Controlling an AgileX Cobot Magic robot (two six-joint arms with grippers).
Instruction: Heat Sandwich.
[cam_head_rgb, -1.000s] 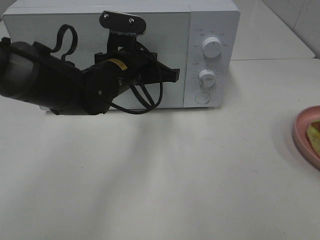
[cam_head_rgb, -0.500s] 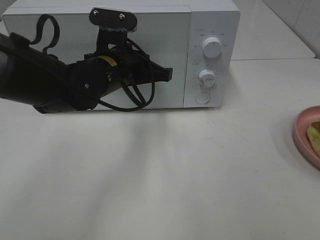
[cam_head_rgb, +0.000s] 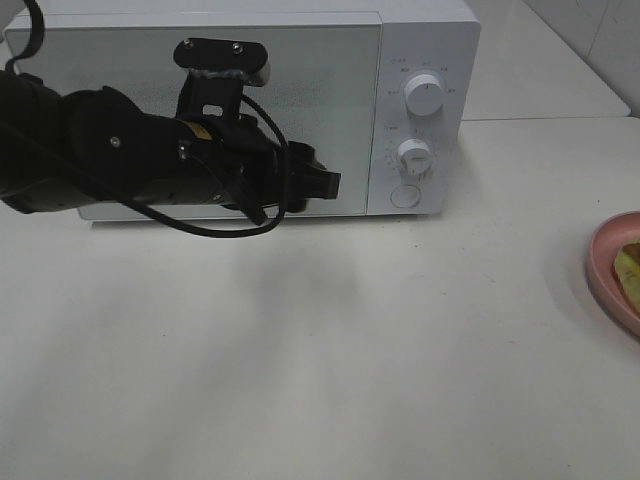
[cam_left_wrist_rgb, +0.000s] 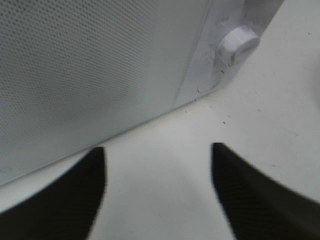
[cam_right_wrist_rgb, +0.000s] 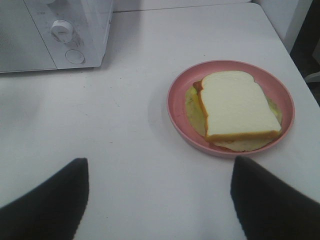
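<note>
- Sandwich (cam_head_rgb: 628, 264) shows only as a yellow-green bit on the pink plate (cam_head_rgb: 603, 268), which is cut by the right edge of the high view, near the right edge of the counter (cam_head_rgb: 350, 380).
- From the same high view I see the white microwave (cam_head_rgb: 425, 40) at the back of the counter with its door closed, and two round knobs (cam_head_rgb: 423, 95) one above the other on its control panel, with a round button (cam_head_rgb: 404, 196) below them.
- My left arm reaches in front of the microwave door, and the left gripper (cam_head_rgb: 325, 182) is low, near the bottom right corner of the door; from this view I cannot tell how its jaws stand.
- On the left wrist view the left gripper (cam_left_wrist_rgb: 157, 175) has its two dark fingers apart, with nothing between them, only bare counter; the bottom edge of the door and one knob (cam_left_wrist_rgb: 238, 42) are ahead.
- On the right wrist view the right gripper (cam_right_wrist_rgb: 159, 187) has its jaws wide apart and holds nothing.
- On this view the sandwich (cam_right_wrist_rgb: 239, 107) lies flat on the pink plate (cam_right_wrist_rgb: 176, 102), white bread on top, filling sticking out at the sides, well apart from the microwave (cam_right_wrist_rgb: 60, 30).
</note>
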